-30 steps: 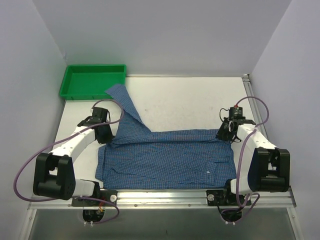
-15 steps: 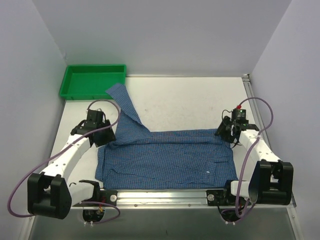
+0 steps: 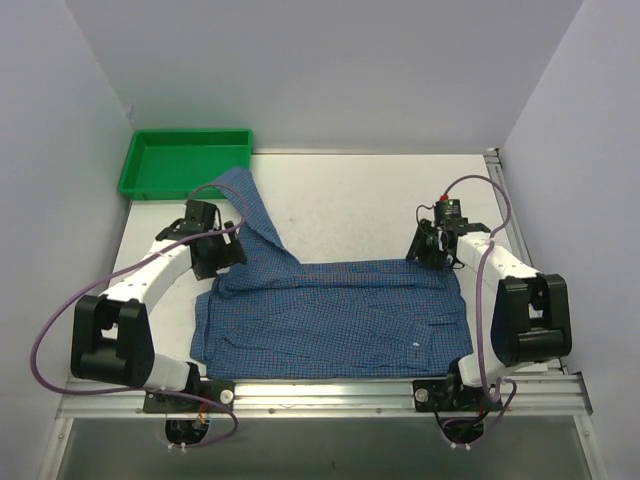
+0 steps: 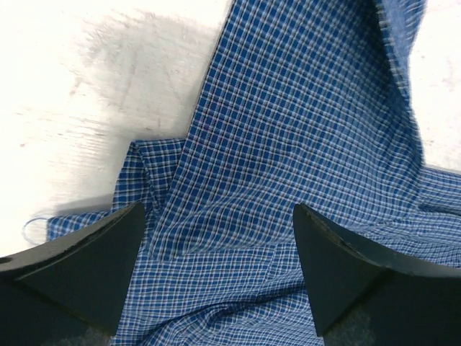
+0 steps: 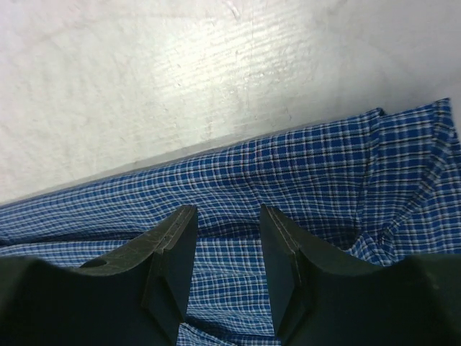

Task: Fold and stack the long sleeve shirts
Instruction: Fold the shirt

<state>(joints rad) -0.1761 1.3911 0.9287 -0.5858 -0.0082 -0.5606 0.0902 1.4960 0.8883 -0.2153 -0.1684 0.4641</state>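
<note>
From above, I see the left gripper (image 3: 218,258) covering the upper-left corner of the shirt (image 3: 330,315); both wrist views crop it.

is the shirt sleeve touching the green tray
Touching. The top view shows the blue shirt's sleeve end lying over the near right corner of the green tray, hiding that corner.

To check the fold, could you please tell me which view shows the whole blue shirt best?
The top external view: the entire shirt shows, one sleeve reaching toward the green tray. The left wrist view shows only cloth by that sleeve; the right wrist, only an edge.
</note>
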